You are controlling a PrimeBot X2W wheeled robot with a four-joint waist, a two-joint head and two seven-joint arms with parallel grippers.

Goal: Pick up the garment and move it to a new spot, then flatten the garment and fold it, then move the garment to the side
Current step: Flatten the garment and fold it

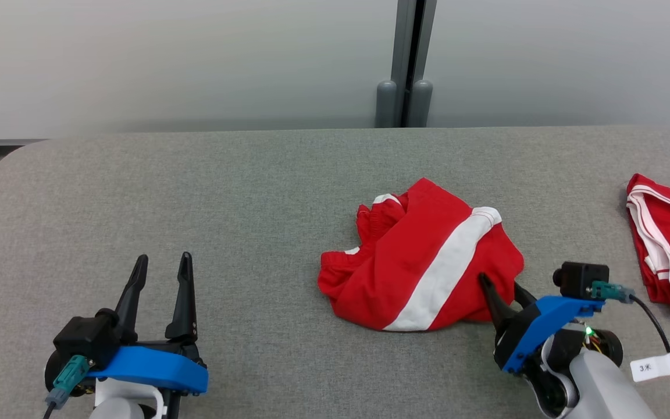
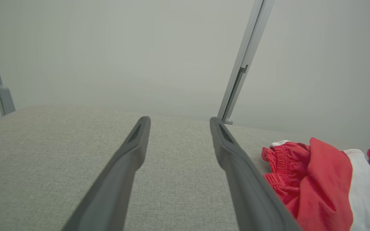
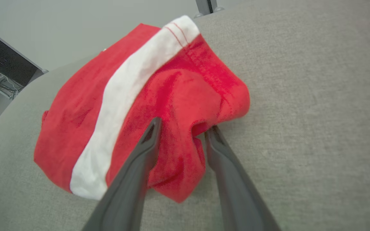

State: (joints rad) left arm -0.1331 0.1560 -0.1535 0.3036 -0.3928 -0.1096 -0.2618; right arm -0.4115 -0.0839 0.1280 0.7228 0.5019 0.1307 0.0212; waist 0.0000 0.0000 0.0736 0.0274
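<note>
Garment: crumpled red heap on the grey table, right of centre.
Right claw: fingers parted around a near-edge fold; the grip looks slack, likely so the cloth stays put.
Left claw: spread wide, empty, well apart, probably waiting.
Axis: white stripe runs near-left to far-right; gathered waistband lies far-left.

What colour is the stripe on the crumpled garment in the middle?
The stripe is white; right wrist view shows it best.
</note>
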